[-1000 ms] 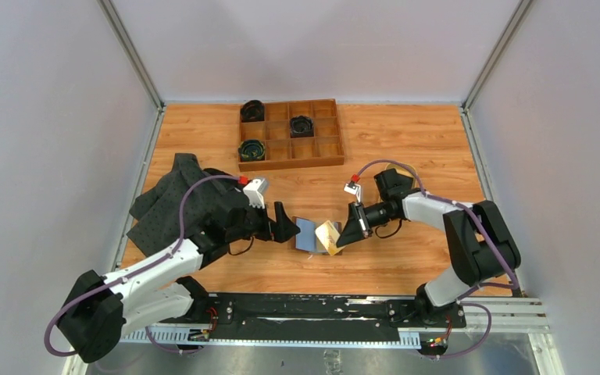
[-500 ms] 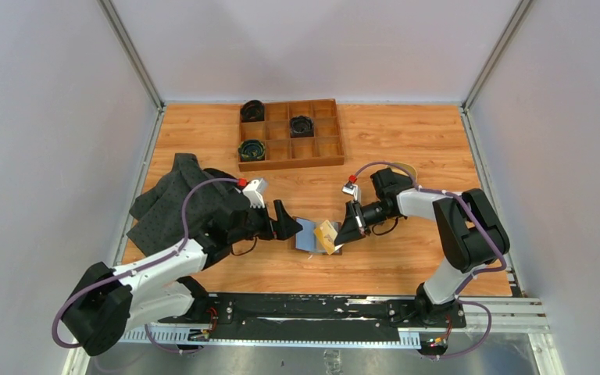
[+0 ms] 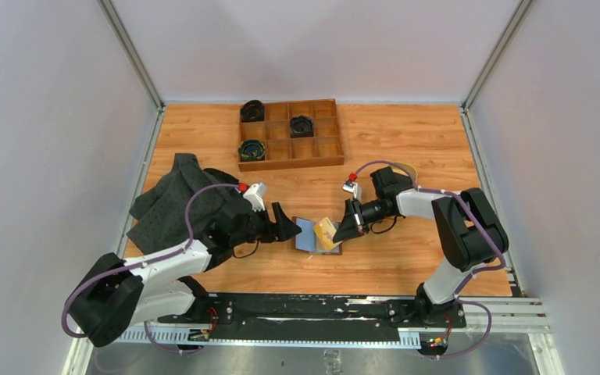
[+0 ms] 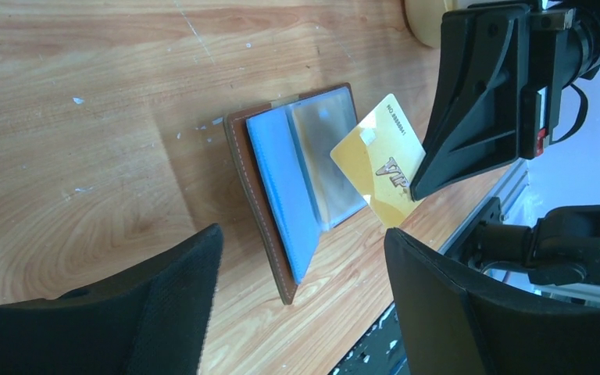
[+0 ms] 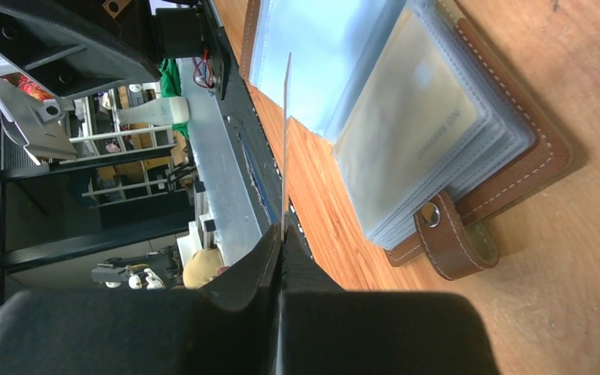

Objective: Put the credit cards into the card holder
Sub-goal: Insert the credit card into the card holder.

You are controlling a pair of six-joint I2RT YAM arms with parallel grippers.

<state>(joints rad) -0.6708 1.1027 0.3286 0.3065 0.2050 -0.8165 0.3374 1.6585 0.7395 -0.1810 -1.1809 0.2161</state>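
Brown leather folding card holder [image 3: 305, 243] lies open on the wood-grain table [image 3: 406, 133]. Its pale blue and clear plastic sleeves [image 4: 305, 176] are fanned up from the spine. In the right wrist view a pale card [image 5: 414, 117] shows through the topmost clear sleeve, and the holder's strap with its round snap stud [image 5: 435, 221] curls up in a bend at the holder's edge.

On the holder's right side, the right gripper [image 3: 339, 230] has its fingers pressed together on a yellow-gold plastic credit card [image 4: 379, 160]. The card is tilted, with its free corner over the clear sleeves; whether it touches them cannot be told.

On the holder's left side, the left gripper [image 3: 291, 228] sits close to the leather edge. Its jaws stand wide apart with nothing between them, and no contact with the holder is visible.

Beyond the holder and well apart from it stands a brown wooden compartment tray [image 3: 291, 164] with three dark coiled objects [image 3: 301, 125] in separate compartments. A dark grey crumpled cloth [image 3: 164, 203] lies well to the holder's left, partly under the left arm. A tan oval dish [image 3: 408, 168], to the right of and beyond the holder, is mostly hidden behind the right arm.
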